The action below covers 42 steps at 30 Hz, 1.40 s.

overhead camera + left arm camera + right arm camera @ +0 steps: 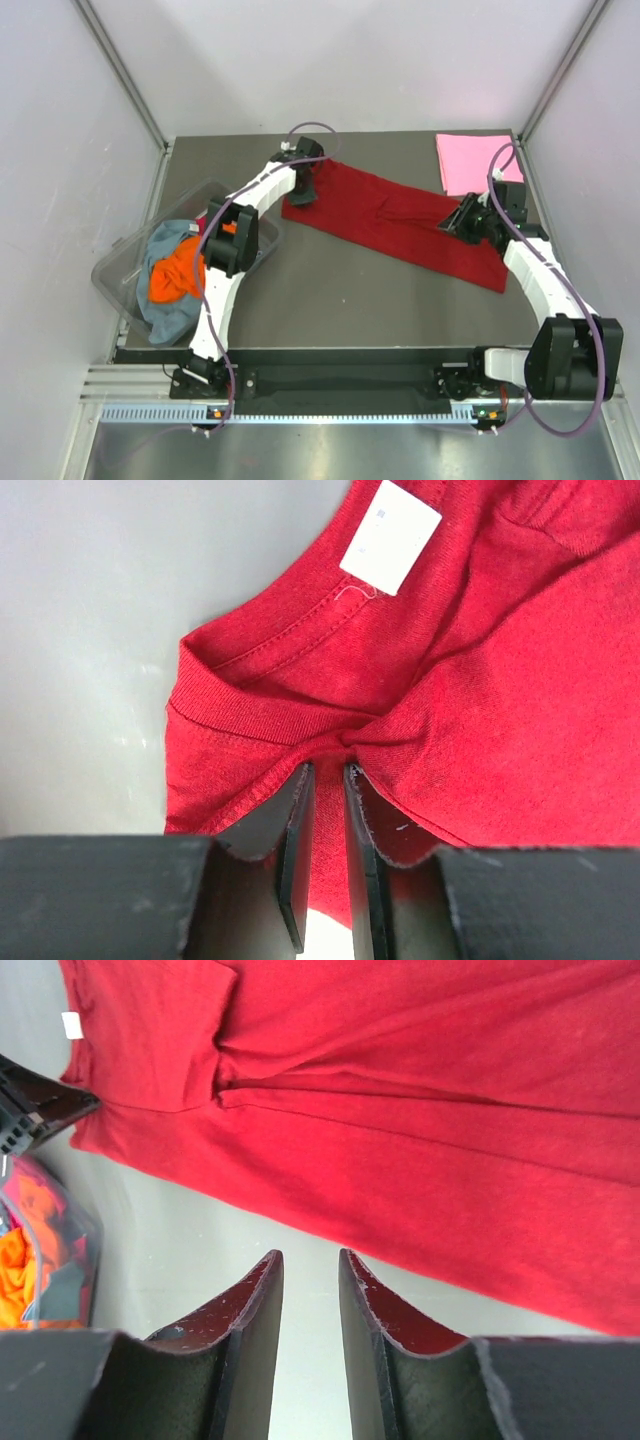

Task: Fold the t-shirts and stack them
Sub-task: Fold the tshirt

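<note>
Lying diagonally across mid-frame on the tabletop (pixel 330 300): dark red t-shirt (pixel 400 225), spread out, collar toward upper left. Soft, light, limp cloth, likely to sag and slide; probably best taken at collar and hem corners. Left pincer (pixel 327 772) pinching cloth just below the collar. Right pincer (pixel 310 1257) narrowly parted, empty, just beside the shirt's long edge. Pink t-shirt (pixel 475 160) folded, upper right.

Bright, even overhead light (soft shadows), sharp focus.

red shirt (pixel 500 710) matt knit cloth; label (pixel 390 535) smooth white; tub (pixel 115 265) clear glossy plastic; counter (pixel 330 300) dark, matt, smooth.
</note>
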Tool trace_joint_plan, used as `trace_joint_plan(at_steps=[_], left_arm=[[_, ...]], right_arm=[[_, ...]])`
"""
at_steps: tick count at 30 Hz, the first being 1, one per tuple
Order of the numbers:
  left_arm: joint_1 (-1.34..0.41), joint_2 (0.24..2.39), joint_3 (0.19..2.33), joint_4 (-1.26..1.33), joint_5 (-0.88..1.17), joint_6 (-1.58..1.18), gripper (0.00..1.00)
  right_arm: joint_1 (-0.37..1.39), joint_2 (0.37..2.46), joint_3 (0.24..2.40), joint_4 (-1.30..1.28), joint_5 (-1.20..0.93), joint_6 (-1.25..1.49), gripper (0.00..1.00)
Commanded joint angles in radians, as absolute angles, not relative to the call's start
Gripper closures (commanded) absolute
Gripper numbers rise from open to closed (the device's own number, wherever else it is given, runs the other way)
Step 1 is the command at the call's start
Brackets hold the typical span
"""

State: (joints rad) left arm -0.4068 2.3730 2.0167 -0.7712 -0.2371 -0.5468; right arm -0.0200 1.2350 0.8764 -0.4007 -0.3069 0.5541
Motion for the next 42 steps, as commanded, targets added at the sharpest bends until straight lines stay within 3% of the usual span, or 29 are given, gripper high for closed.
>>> trace_joint_plan(at_steps=[1,12,22,32,38,42], left_arm=[[-0.354,2.483,2.045,-0.7,-0.337,-0.529,0.77],[-0.308,2.625,2.269,-0.585,-0.235,-0.502,0.75],[-0.299,2.577,2.28,-0.488,-0.117,-0.456,0.72],[-0.302,2.306,2.062,-0.459,-0.011,-0.452,0.69],[-0.374,2.177,2.046,-0.549,0.057,-0.439,0.69],[-0.449,2.031,1.897,-0.537,0.098,-0.458,0.68]], right_arm=[[-0.012,1.264,0.899,-0.337,-0.273,0.54,0.7],[-0.008,1.399,0.939,-0.419,-0.204,0.473,0.7],[0.064,1.431,0.977,-0.644,-0.081,0.367,0.69],[0.1,1.416,0.992,-0.824,0.067,0.299,0.67],[0.1,1.445,0.957,-0.827,0.072,0.278,0.61],[0.104,1.494,0.965,-0.828,0.097,0.256,0.59]])
